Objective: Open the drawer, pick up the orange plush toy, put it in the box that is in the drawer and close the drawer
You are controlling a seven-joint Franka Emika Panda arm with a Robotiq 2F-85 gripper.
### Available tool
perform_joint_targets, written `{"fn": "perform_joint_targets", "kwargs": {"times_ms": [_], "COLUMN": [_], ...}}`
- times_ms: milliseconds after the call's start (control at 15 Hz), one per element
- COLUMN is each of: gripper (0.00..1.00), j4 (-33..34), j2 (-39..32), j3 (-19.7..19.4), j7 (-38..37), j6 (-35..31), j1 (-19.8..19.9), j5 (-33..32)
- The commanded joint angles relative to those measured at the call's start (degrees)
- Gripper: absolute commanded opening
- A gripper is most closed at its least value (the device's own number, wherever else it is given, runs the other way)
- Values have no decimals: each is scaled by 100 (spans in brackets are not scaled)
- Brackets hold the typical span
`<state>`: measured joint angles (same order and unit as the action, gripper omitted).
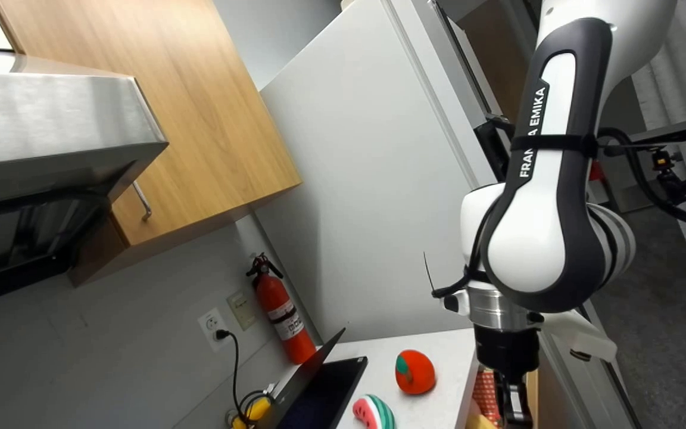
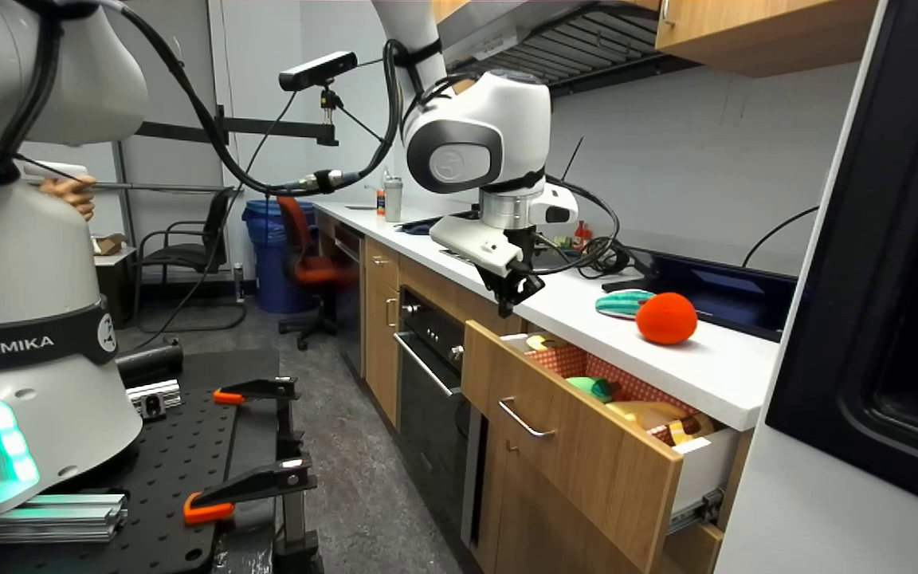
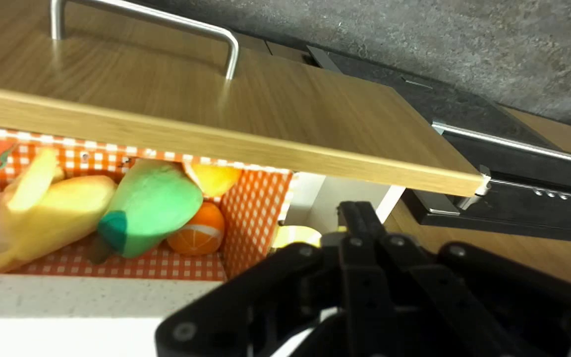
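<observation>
The drawer (image 2: 570,434) is pulled out, its wooden front standing clear of the cabinet. Inside it, the red checked box (image 3: 258,213) holds several plush fruits, among them a green one (image 3: 159,203) and a yellow banana (image 3: 62,208). On the white counter above rests the orange plush toy (image 2: 666,319), its green spot visible in an exterior view (image 1: 415,372); the wrist view does not show it. My gripper (image 3: 357,204) points down over the drawer's end nearest the oven, fingers together with nothing between them. In an exterior view the gripper (image 2: 505,309) hangs above the drawer's front rim.
A plush watermelon slice (image 1: 374,412) lies near the toy on the counter (image 2: 734,375). Behind them stands an open laptop (image 2: 722,291). The drawer's metal handle (image 2: 524,418) sticks out in front. A tall white fridge side (image 1: 367,208) bounds the counter's end.
</observation>
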<state>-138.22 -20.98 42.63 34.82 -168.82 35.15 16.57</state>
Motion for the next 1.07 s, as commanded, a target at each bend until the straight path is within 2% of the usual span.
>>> {"fn": "perform_joint_targets", "kwargs": {"times_ms": [0,533,1000], "gripper": [0,0,0], "j4": [77,450,1077], "j2": [-61,-446,-1085], "j3": [-62,-817,-1573], "j7": [384,495,341], "j6": [-72,-242,-297], "j1": [110,-225,-738], "j5": [-19,-242,-493]}}
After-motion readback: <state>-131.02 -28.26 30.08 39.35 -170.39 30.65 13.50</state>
